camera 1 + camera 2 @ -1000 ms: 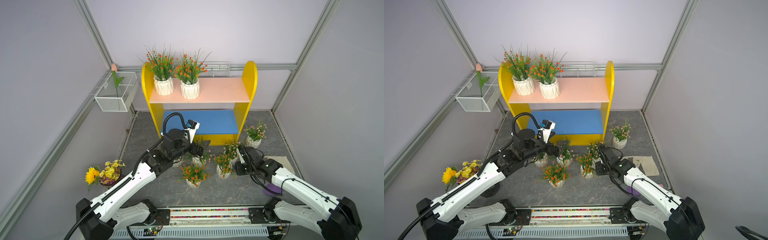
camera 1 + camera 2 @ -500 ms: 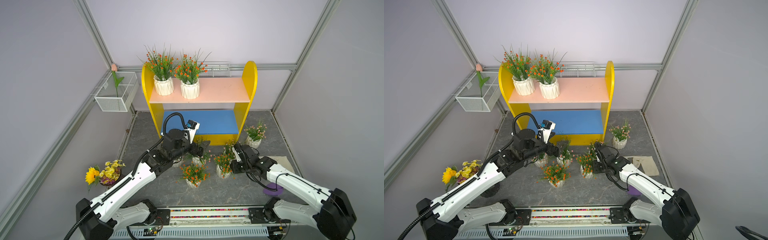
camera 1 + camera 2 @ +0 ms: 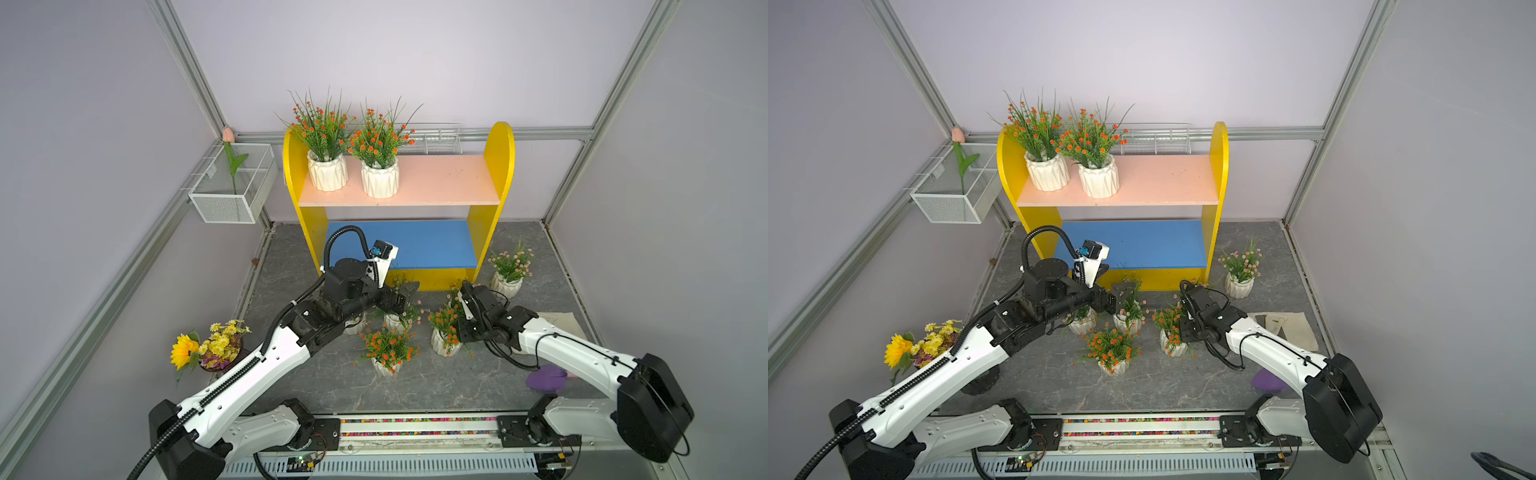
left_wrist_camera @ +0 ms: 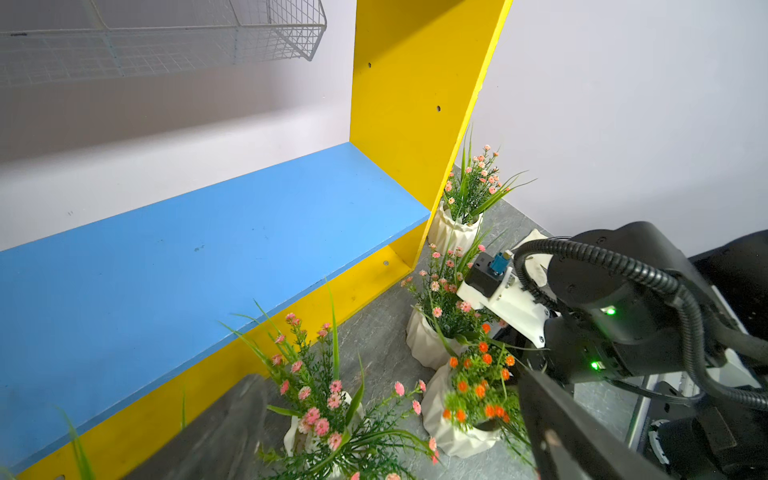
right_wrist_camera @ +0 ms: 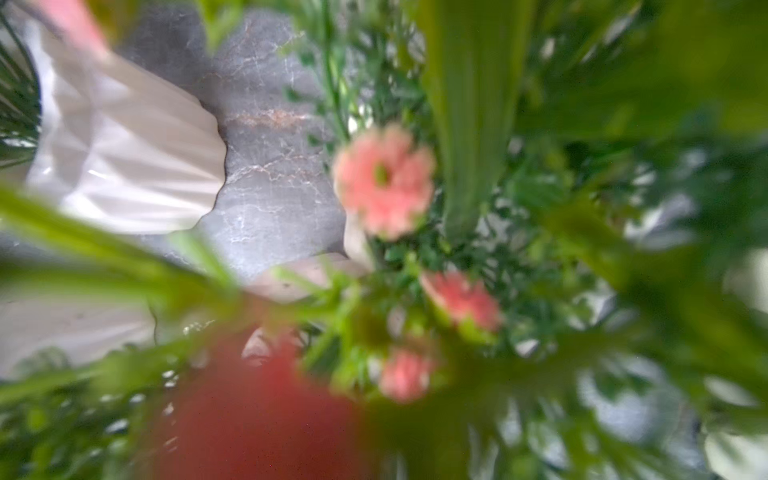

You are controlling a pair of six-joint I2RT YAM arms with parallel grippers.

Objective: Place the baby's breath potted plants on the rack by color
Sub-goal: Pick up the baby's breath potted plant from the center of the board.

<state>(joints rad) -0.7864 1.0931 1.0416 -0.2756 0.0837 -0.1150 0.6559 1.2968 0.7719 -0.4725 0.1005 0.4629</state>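
The rack (image 3: 440, 178) holds two orange baby's breath potted plants (image 3: 326, 124) (image 3: 378, 141) on its pink upper board; its blue lower board (image 3: 432, 245) is bare. On the floor stand orange plants (image 3: 388, 351) (image 3: 442, 324) and pink ones (image 3: 510, 262) (image 3: 401, 320) (image 4: 444, 299). My left gripper (image 3: 401, 299) hangs open over a pink plant (image 4: 324, 415), a finger on each side. My right gripper (image 3: 459, 334) is pushed into the sprigs beside the orange plant (image 4: 478, 382). Its fingertips are hidden by leaves, and whether it holds a stem I cannot tell.
A white wire basket (image 3: 232, 187) with a pink tulip hangs on the left wall. A sunflower bouquet (image 3: 208, 345) stands at the front left. A purple object (image 3: 546, 378) and a beige cloth (image 3: 557, 324) lie by the right arm. One more white pot (image 3: 355, 326) sits under my left arm.
My right gripper has moved left into the cluster of plants and its jaws have closed. The left arm has not moved.
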